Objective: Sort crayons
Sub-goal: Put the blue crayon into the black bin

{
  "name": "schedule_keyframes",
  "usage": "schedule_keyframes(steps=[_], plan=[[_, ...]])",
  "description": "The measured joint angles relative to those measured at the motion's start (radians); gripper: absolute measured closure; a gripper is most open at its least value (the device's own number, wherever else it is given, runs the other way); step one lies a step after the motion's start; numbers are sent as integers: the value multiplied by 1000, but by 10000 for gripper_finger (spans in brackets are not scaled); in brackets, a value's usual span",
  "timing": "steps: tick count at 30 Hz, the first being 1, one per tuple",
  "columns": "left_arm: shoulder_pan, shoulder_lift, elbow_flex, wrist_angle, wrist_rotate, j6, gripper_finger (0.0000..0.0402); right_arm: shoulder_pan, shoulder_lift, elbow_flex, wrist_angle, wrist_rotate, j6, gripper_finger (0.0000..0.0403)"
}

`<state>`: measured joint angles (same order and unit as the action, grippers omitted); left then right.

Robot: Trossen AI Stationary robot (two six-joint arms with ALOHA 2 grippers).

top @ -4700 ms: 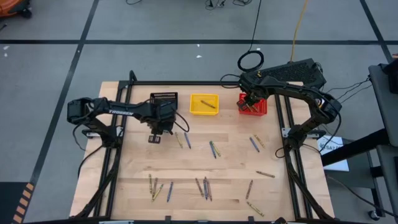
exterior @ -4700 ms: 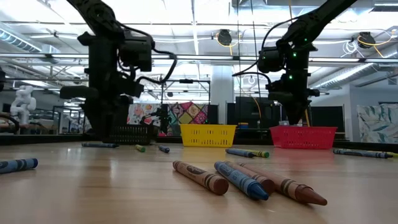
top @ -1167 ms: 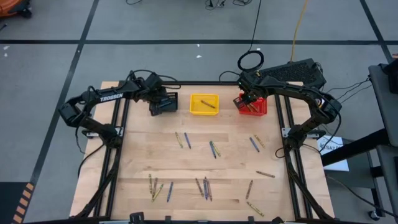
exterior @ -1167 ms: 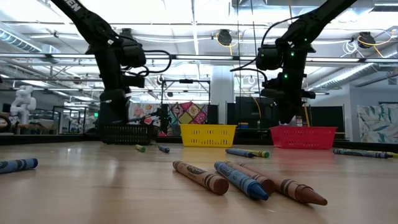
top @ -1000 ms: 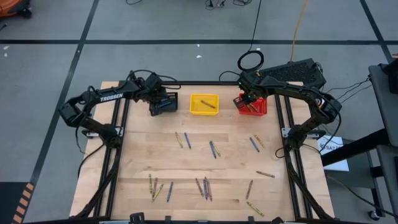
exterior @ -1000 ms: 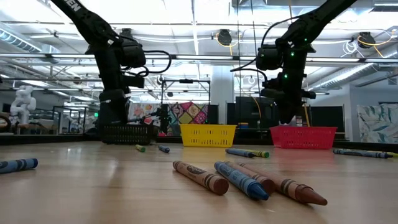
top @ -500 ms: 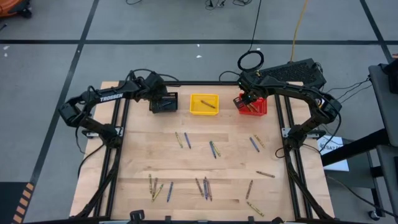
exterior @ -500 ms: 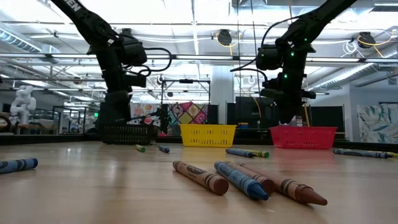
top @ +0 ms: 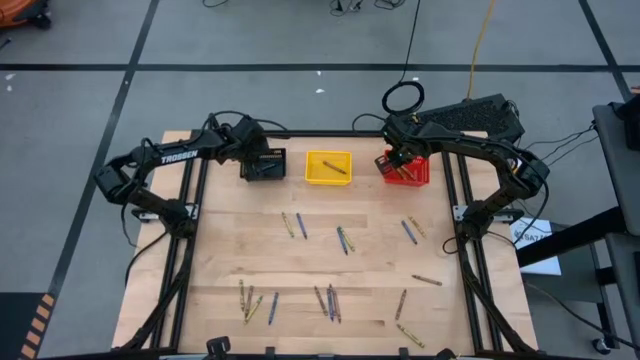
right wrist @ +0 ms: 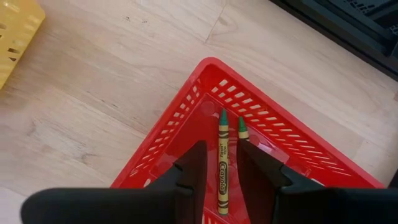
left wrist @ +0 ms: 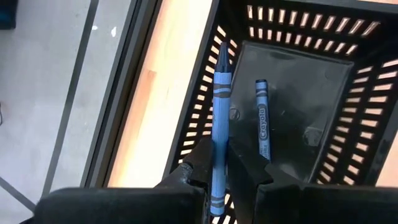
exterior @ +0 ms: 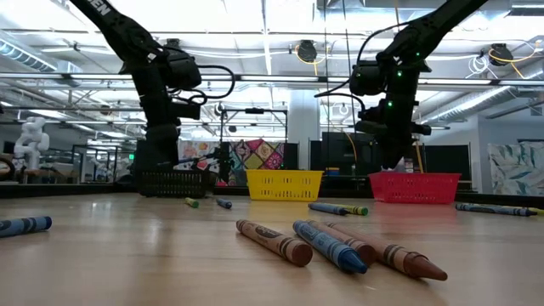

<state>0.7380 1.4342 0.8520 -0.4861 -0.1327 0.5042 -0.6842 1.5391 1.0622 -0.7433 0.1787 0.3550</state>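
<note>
My left gripper (left wrist: pixel 219 152) hangs over the black bin (top: pixel 274 166) at the table's far left, shut on a blue crayon (left wrist: pixel 219 99). Another blue crayon (left wrist: pixel 262 118) lies on that bin's floor. My right gripper (right wrist: pixel 221 149) hangs open over the red bin (top: pixel 412 174) at the far right. An olive crayon with a green tip (right wrist: pixel 222 155) lies on the red bin's floor below the gap between its fingers. A second one (right wrist: pixel 243 127) lies beside it. Several crayons (top: pixel 341 240) lie flat on the table. My left gripper pinches the blue crayon's rear half (left wrist: pixel 218 135) between its two fingers. The fingers come from above, and the crayon lies across them. Its pointed tip (left wrist: pixel 222 55) sticks out to one side of the fingers, over the black bin. It is clear of the bin's floor.
A yellow bin (top: pixel 328 167) with one crayon stands between the black and red bins at the far edge. Loose crayons lie mid-table (top: pixel 294 224), at the right (top: pixel 411 230) and along the near edge (top: pixel 327 302). A black frame rail (top: pixel 300 133) runs behind the bins.
My left gripper, still shut on the blue crayon, has moved up and toward the table's far edge, over the black bin. My right gripper has kept still over the red bin.
</note>
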Motion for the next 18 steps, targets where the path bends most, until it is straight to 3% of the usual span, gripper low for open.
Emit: schedule_keyframes(steps=[14, 18], plan=[[0, -4, 0, -32, 3, -1, 365, 0, 0, 0, 0, 0, 0, 328], [-1, -7, 0, -79, 61, -1, 365, 0, 0, 0, 0, 1, 0, 328]])
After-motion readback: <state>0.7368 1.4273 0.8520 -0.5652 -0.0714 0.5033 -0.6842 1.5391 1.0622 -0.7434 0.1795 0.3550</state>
